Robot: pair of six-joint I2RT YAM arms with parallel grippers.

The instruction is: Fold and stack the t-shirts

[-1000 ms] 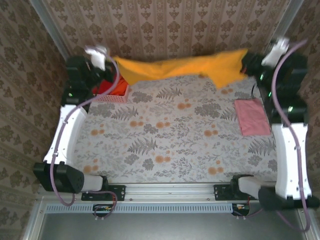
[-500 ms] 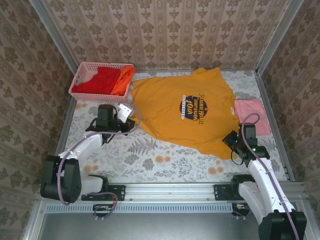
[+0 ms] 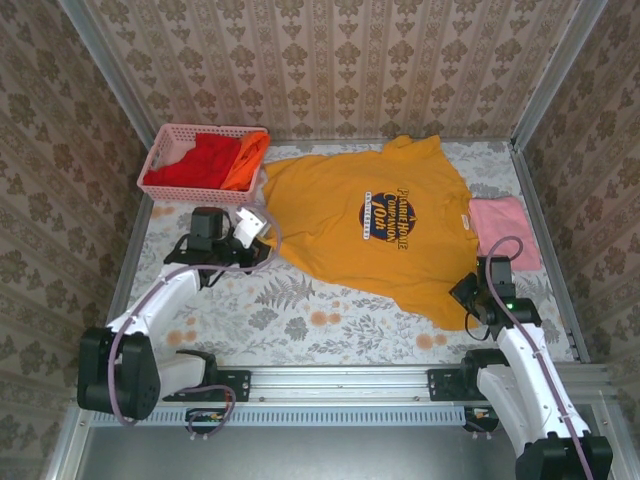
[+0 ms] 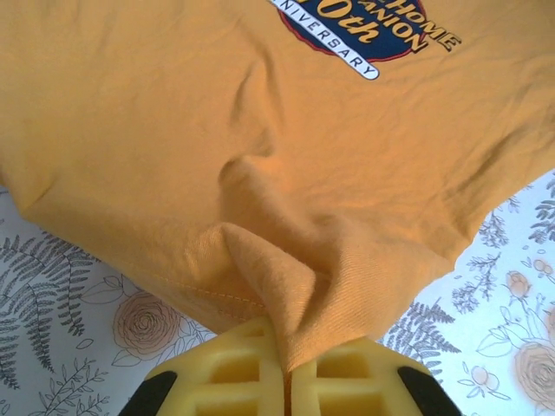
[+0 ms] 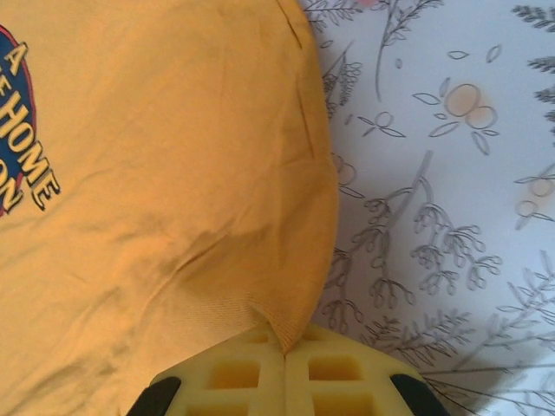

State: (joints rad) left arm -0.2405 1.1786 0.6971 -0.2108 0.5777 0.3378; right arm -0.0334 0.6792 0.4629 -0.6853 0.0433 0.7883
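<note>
Just right of the pink lattice basket [image 3: 160, 160], the golden-yellow t-shirt [image 3: 370, 230] lies spread flat on the flowered table [image 3: 330, 325], logo up, a hem corner by the basket's corner. The left gripper [image 4: 284, 364] sits on the near side of the basket, its pads clenched on a bunched fold of the shirt's hem. The right gripper [image 5: 284, 347], clenched too, pinches the shirt's corner farthest from the basket. The red t-shirt [image 3: 200, 160] and orange t-shirt [image 3: 248, 160] lie inside the basket; the pale pink t-shirt [image 3: 503, 230] lies beyond the yellow one. A second ago both grippers held the yellow shirt stretched aloft at the far wall; it has since come down flat.
</note>
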